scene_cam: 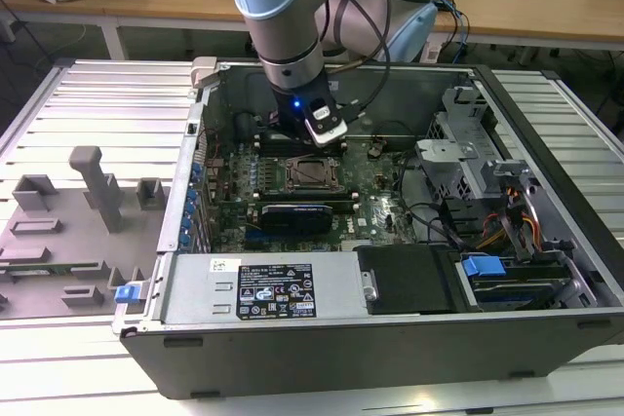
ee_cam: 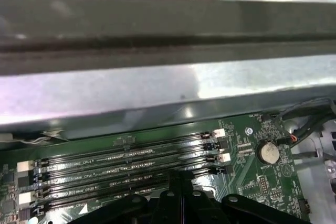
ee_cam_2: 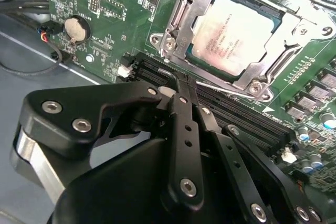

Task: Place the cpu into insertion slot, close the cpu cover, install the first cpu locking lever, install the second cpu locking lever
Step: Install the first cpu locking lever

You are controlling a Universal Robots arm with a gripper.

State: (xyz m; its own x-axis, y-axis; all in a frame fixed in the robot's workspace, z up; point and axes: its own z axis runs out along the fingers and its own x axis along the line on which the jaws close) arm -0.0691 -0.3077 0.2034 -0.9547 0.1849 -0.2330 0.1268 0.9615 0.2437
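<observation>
In the second wrist view the cpu [ee_cam_2: 235,31] lies flat in its socket, dull silver top up. The cpu cover [ee_cam_2: 185,4], a silver frame, lies down around it. A thin metal locking lever [ee_cam_2: 223,89] runs along the socket's near edge. My gripper [ee_cam_2: 180,81] is shut, its black fingertips pressed together just beside one end of that lever, with nothing seen between them. In the exterior view the insertion slot [scene_cam: 310,174] sits mid-board on the green motherboard [scene_cam: 385,192], and the gripper [scene_cam: 317,141] hangs just behind it. The first wrist view has the gripper [ee_cam: 178,179] over the memory slots [ee_cam: 126,163].
The board lies inside an open computer case [scene_cam: 292,289] with tall metal walls. A coin battery [ee_cam_2: 76,27] and cables [ee_cam_2: 31,35] sit near the socket. Long black card slots [ee_cam_2: 247,116] run under the fingers. Drive bays and wiring [scene_cam: 497,211] fill the exterior view's right.
</observation>
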